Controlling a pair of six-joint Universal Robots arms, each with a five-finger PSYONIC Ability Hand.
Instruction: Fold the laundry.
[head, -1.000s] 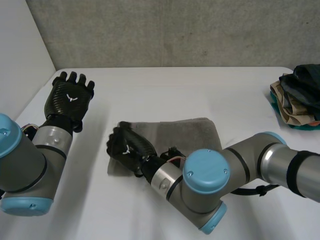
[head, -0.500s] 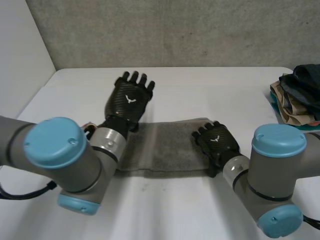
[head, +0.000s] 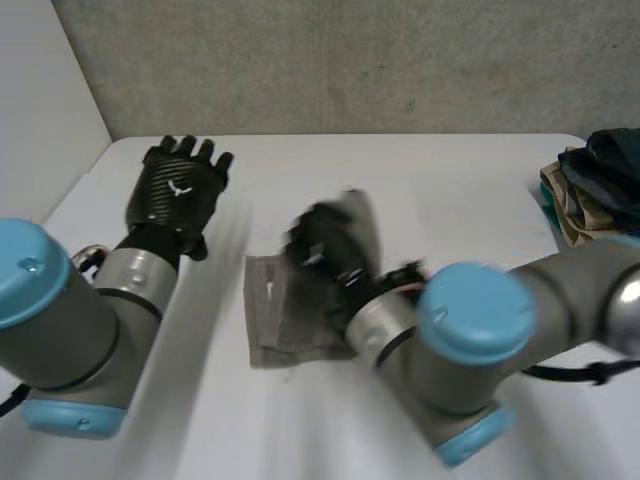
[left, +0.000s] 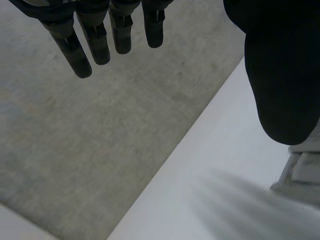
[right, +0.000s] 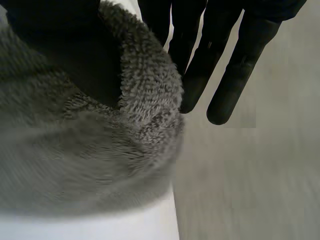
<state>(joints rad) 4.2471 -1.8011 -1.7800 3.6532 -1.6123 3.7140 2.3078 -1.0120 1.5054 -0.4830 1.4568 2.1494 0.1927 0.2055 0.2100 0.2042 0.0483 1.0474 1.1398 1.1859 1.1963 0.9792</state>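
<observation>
A grey towel (head: 283, 322) lies folded on the white table (head: 460, 185), with one edge raised off it. My right hand (head: 322, 238) is at that raised edge. In the right wrist view the towel (right: 100, 165) wraps over the thumb, and the straight fingers (right: 200, 70) lie close against the fold, pinching it. My left hand (head: 178, 190) hovers over the table to the left of the towel. Its fingers (left: 90, 40) are straight and spread and hold nothing. A towel corner (left: 300, 170) shows beyond its thumb.
A pile of dark and tan clothes (head: 598, 195) sits at the table's right edge. A grey wall (head: 330, 60) stands behind the table, and a white wall closes the left side. Bare table lies behind the towel and in front of it.
My right hand has swung left across the towel with its edge, so the towel now looks narrower. My left hand has drawn back to the left, off the towel.
</observation>
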